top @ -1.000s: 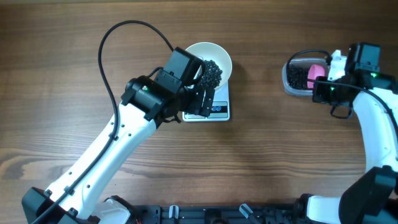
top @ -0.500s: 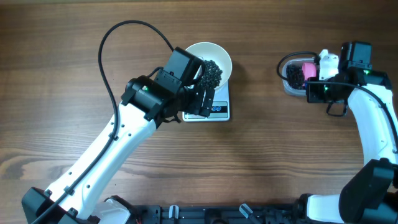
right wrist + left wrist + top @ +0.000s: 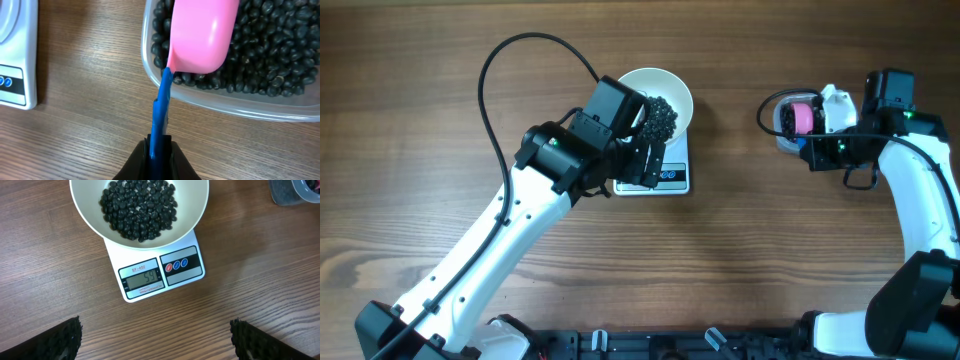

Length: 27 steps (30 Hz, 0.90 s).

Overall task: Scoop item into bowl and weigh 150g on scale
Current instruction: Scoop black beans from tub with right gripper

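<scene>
While the bowl (image 3: 192, 210) sits squarely on the scale (image 3: 185, 277) near the middle of the surface's far edge, I judge the job only partly done: a fair heap of black pellets (image 3: 139, 207) lies in it, and the display (image 3: 144, 278) shows what looks like 59, well short of the target. My left pincer (image 3: 159, 342) hangs over the bare surface just in front of the scale, spread as wide as it goes and holding nothing; I use it mainly to watch the reading. My right pincer (image 3: 159, 150) is clamped tight on the blue handle (image 3: 161, 107) of the pink scoop (image 3: 202, 35), which hangs over the clear tub (image 3: 240, 107) toward the far right corner, with plenty of pellets left underneath. I cannot tell whether the scoop is loaded, since only its back shows from the wrist view. By my reckoning several more scoops must be carried across to the bowl, the last ones small, and the display checked as it nears the mark.
</scene>
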Available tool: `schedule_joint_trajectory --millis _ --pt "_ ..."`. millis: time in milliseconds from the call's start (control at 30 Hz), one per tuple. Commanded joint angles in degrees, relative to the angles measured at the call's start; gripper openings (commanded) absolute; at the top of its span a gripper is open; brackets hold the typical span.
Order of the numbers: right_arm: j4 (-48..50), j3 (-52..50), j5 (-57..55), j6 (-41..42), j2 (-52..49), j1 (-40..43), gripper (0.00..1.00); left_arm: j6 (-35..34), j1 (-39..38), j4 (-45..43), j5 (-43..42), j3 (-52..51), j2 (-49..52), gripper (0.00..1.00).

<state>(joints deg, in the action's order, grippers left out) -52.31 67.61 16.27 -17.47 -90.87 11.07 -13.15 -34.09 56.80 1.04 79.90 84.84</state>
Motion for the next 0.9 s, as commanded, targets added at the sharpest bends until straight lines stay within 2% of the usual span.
schedule_joint_trajectory --millis 0,167,533,867 --pt "-0.37 -0.57 4.7 -0.13 -0.7 -0.33 0.04 0.74 -0.2 0.02 0.52 0.9 -0.79 1.0" --pt "-0.13 -0.57 1.4 2.69 -0.7 -0.17 0.04 0.74 -0.2 0.02 0.55 0.9 -0.79 1.0" --pt "0.98 -0.57 4.94 4.98 -0.76 0.0 0.04 0.72 -0.2 0.02 0.52 0.9 -0.76 1.0" --pt "1.55 -0.57 14.01 5.88 -0.81 6.34 0.04 0.72 -0.2 0.02 0.55 0.9 -0.79 1.0"
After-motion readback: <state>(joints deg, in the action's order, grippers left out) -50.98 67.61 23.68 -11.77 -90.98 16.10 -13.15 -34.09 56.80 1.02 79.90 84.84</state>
